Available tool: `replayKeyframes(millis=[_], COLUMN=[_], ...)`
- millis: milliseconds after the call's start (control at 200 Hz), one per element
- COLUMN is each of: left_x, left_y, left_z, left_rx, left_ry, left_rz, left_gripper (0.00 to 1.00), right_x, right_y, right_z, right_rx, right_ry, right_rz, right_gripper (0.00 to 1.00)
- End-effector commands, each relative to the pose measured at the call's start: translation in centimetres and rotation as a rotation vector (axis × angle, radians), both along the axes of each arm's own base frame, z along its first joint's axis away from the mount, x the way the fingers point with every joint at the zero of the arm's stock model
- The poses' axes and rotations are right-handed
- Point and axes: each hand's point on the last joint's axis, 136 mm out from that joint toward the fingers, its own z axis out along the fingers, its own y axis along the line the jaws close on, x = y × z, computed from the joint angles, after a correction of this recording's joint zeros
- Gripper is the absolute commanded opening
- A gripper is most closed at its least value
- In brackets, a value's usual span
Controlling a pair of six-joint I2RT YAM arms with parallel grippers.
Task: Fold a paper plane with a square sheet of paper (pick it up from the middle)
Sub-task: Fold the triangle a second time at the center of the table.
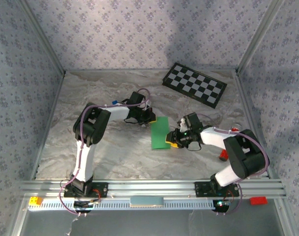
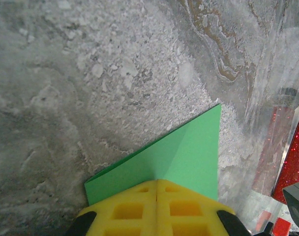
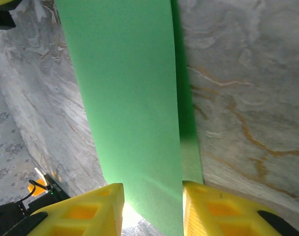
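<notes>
Surface (image 1: 115,155) of grey marbled sheeting carries the folded square sheet of paper (image 1: 160,132) at its centre. Left fingers (image 2: 125,211) are clamped on its far corner; right fingers (image 3: 85,211) stand apart, straddling its near end.

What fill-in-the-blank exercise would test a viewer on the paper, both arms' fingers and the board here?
1. The folded paper between the arms is ___ in colour.
2. The left arm's fingers are pressed ___ on the paper's edge.
3. The right arm's fingers stand apart, with the ___ running between them.
4. The board at the back right carries a black-and-white ___ pattern.

Missing words: green; together; paper; checkered.
</notes>
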Motion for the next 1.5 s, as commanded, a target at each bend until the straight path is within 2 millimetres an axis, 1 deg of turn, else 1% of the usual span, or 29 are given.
replayKeyframes(millis=[0,175,290,510,570,685,885,1049,1114,1159,1194,1249,1269,1329,1394,1439,1494], left_x=[-0.8,-0.8,-0.8,-0.9,-0.9,-0.7,-0.2,-0.1,0.0,0.1,0.2,0.6,0.8,1.2,1.5,1.4,1.1], left_y=[1.8,1.6,1.6,1.5,1.4,1.3,1.1,0.9,0.6,0.4,0.2,0.2,0.3,0.5,0.9,1.0,1.1], left_z=[-2.8,-2.5,-2.4,-2.5,-2.5,-2.4,-2.1,-1.9,-1.1,-0.1,0.9,2.6,3.3,5.2,7.0,8.1,9.4], left_rx=[0.096,0.094,0.092,0.088,0.086,0.088,0.09,0.086,0.066,0.055,0.046,0.039,0.04,0.048,0.062,0.063,0.061], left_ry=[0.053,0.044,0.039,0.035,0.036,0.03,0.024,0.021,0.0,-0.022,-0.045,-0.087,-0.103,-0.15,-0.203,-0.231,-0.268], left_rz=[0.002,-0.015,-0.027,-0.039,-0.044,-0.048,-0.053,-0.061,-0.07,-0.076,-0.082,-0.081,-0.078,-0.075,-0.068,-0.071,-0.085], left_gripper=[0.0,0.0,0.0,0.0,0.0,0.0,0.0,0.0,0.03,0.06,0.11,0.23,0.26,0.3,0.39,0.44,0.47], right_x=[0.7,1.8,2.4,3.8,4.1,4.7,5.1,5.2,5.2,5.3,5.4,5.5,5.6,5.8,6.1,6.3,6.5], right_y=[1.1,1.3,1.4,1.5,1.8,1.7,1.5,1.1,1.3,1.4,1.4,1.3,1.3,1.2,1.2,1.3,1.3], right_z=[0.9,1.1,0.9,0.7,0.8,0.5,0.4,0.1,0.1,0.2,0.2,0.1,0.1,0.1,0.2,0.5,0.7], right_rx=[0.049,0.065,0.078,0.132,0.16,0.159,0.172,0.178,0.188,0.195,0.196,0.192,0.189,0.186,0.194,0.198,0.195], right_ry=[-0.004,-0.026,-0.034,-0.042,-0.043,-0.041,-0.041,-0.032,-0.035,-0.038,-0.039,-0.037,-0.039,-0.039,-0.039,-0.044,-0.049], right_rz=[0.011,0.006,-0.002,-0.011,-0.006,-0.018,-0.016,-0.022,-0.018,-0.018,-0.021,-0.029,-0.034,-0.051,-0.066,-0.075,-0.085], right_gripper=[0.36,0.36,0.37,0.37,0.37,0.35,0.31,0.24,0.2,0.17,0.16,0.13,0.13,0.11,0.1,0.1,0.09])
